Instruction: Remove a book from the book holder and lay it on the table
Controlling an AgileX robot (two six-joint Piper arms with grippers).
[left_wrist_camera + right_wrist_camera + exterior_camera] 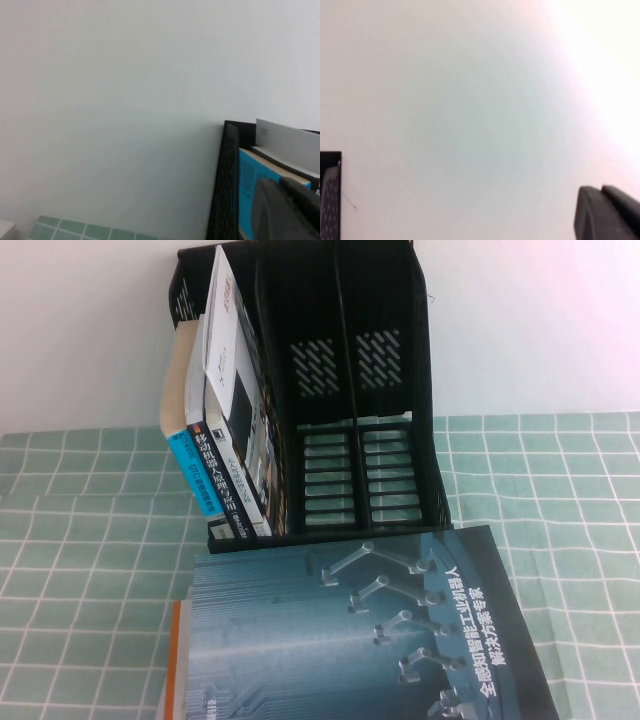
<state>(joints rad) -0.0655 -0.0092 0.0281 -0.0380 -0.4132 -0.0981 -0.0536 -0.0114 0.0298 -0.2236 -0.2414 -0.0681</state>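
While the right gripper (607, 212) shows only as a dark pair of fingertips pressed together on nothing at the lower right of its wrist view, raised and facing the bare wall, the left gripper (285, 210) appears as a blurred dark shape at the lower right of its own view, close to the upper edge of the rack, and I cannot tell whether its fingers are parted or clenched. Neither gripper appears in the high view. The thin white brochure with red title lettering (228, 350) stands tilted in the leftmost compartment of the black plastic three-compartment book holder (385, 390), in the upper left of the high view, beside a thicker book with a black-and-white spine (228, 480). A large dark blue book with robot-arm artwork (370, 630) lies flat in the lower centre on the mint-green gridded table (570, 500). Judging from this, the brochure is not yet gripped or lifted, so grasping, withdrawing and laying down all remain.
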